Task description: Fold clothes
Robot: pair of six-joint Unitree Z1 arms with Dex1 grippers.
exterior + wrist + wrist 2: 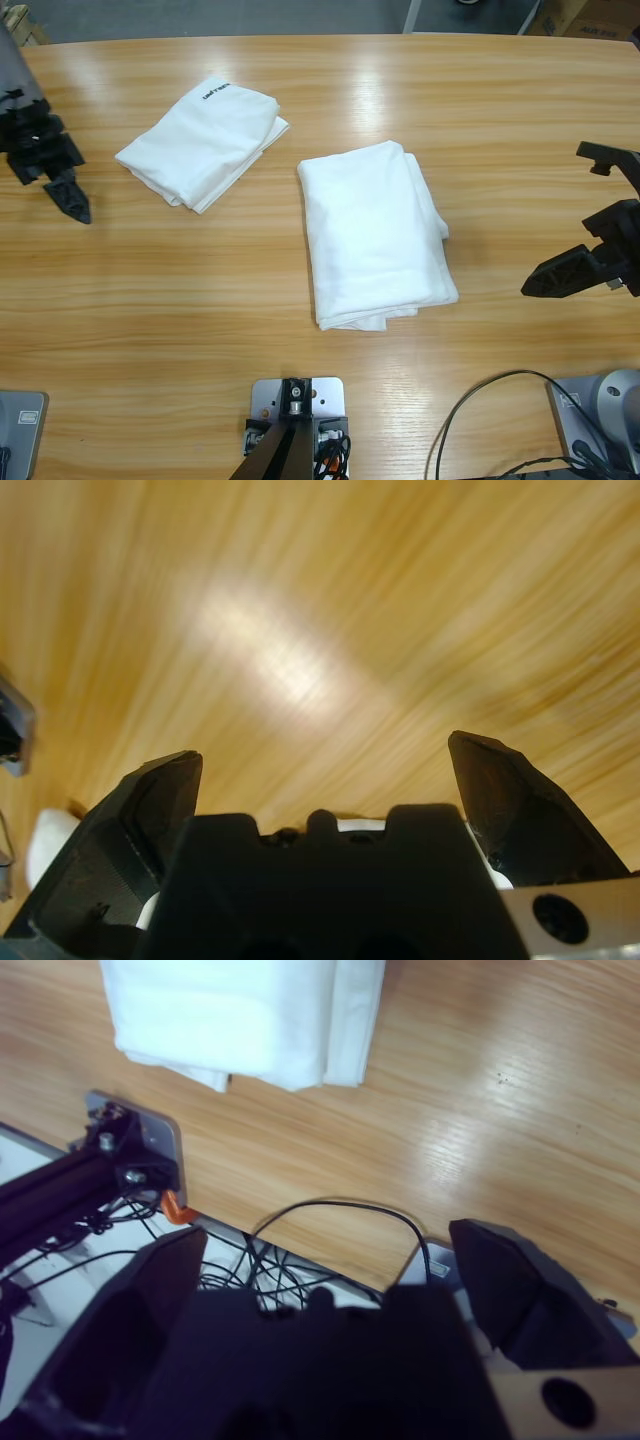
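White soft cotton is seen twice in the high view: one folded white short-sleeved T-shirt with a small black lettering mark (203, 144) lies toward the left on the long wooden table (180, 300), and a larger folded white T-shirt (374, 236) lies near the middle, well apart from it. Both grippers are kept at the table's sides, touching no cloth.

From the left wrist view, the left gripper (325, 770) is shown with jaws spread over bare wood, nothing between them.

From the right wrist view, the right gripper (330, 1260) is also spread and empty; the larger shirt's layered edge (250, 1020) is seen beyond it.

Such cloth is judged light, limp and easily disturbed. It is best pinched at a folded edge or corner, through all layers, so that the stack is not pulled open.
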